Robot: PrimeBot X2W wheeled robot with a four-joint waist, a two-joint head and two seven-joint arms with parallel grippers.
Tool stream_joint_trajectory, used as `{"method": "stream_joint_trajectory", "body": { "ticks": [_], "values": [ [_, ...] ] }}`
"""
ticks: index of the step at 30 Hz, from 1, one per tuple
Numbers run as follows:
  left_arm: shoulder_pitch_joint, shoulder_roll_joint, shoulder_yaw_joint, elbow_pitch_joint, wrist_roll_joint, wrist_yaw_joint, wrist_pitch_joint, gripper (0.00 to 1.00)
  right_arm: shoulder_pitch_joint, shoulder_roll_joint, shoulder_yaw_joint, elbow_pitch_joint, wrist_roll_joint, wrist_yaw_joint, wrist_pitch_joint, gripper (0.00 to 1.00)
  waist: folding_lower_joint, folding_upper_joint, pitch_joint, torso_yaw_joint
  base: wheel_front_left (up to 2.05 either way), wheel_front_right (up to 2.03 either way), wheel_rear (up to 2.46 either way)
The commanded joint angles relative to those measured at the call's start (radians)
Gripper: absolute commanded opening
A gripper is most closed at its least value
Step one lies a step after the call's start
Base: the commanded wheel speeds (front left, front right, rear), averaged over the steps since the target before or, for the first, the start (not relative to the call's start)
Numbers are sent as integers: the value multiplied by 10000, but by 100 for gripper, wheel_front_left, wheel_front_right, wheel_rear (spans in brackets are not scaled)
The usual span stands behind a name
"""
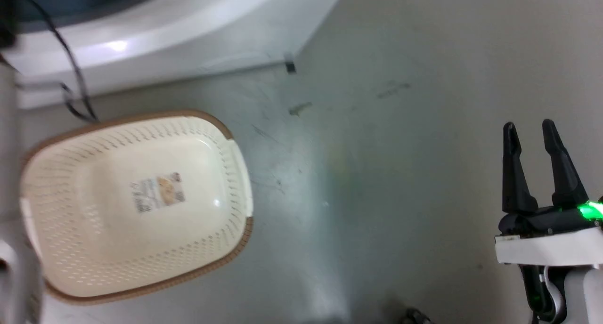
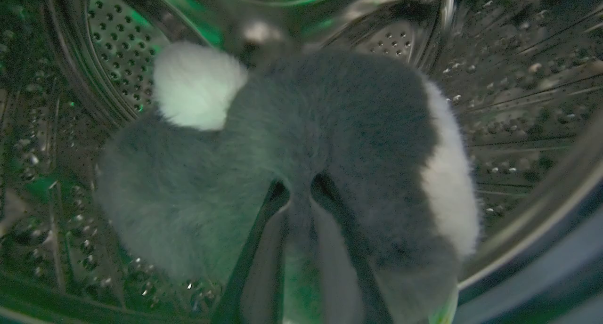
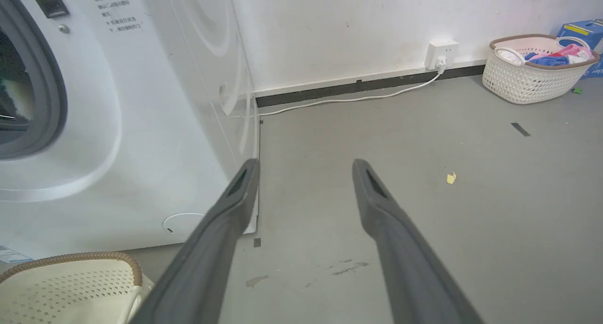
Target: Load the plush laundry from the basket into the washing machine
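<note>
Pinching fluffy black-and-white plush bundle [image 2: 330, 126] in left hand [image 2: 299, 194] inside perforated steel drum [image 2: 518, 102], with right hand [image 1: 528, 131] spread, empty.

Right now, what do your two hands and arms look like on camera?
Right hand: two long, tapered black fingers on a black base with a green light, a white wrist block and a pale forearm with a dark cable. Left hand: the same dark fingers.

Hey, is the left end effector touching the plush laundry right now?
Touching. The left wrist view shows the left end effector with its fingers sunk into the plush laundry, fur pinched between them, inside the washing machine.
</note>
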Motion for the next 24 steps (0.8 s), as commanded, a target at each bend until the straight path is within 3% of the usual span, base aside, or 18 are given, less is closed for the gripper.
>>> {"method": "stream_joint_trajectory", "body": {
  "ticks": [1,10,17,18,19,20,24],
  "values": [
    [-601,169,50,332,155,109,-48,0,-161,-6,32,64,132,-11,-44,100,-3,0,710,-579,0,0,0],
    [-2121,868,-167,2769,641,318,749,0,-395,-6,170,230,394,-11,-44,100,-3,0,1276,-842,0,0,0],
    [-2353,842,-501,3539,756,166,397,0,-471,-6,76,253,331,-11,-44,100,-3,0,1278,-662,0,0,0],
    [-2334,819,-562,3643,768,122,310,6,-462,-6,51,266,283,-11,-44,100,-3,0,1227,-611,0,0,0],
    [-2315,786,-599,3737,763,105,205,84,-449,-6,21,285,235,-11,-44,100,-3,0,1166,-558,0,0,0],
    [-2285,738,-619,3816,742,102,64,100,-443,-6,-8,296,176,-11,-44,100,-3,0,1090,-500,0,0,0],
    [-1920,489,-629,4206,532,15,-599,100,-345,-6,-164,230,-72,-11,-44,100,-3,0,543,-213,0,0,0]
  ]
}}
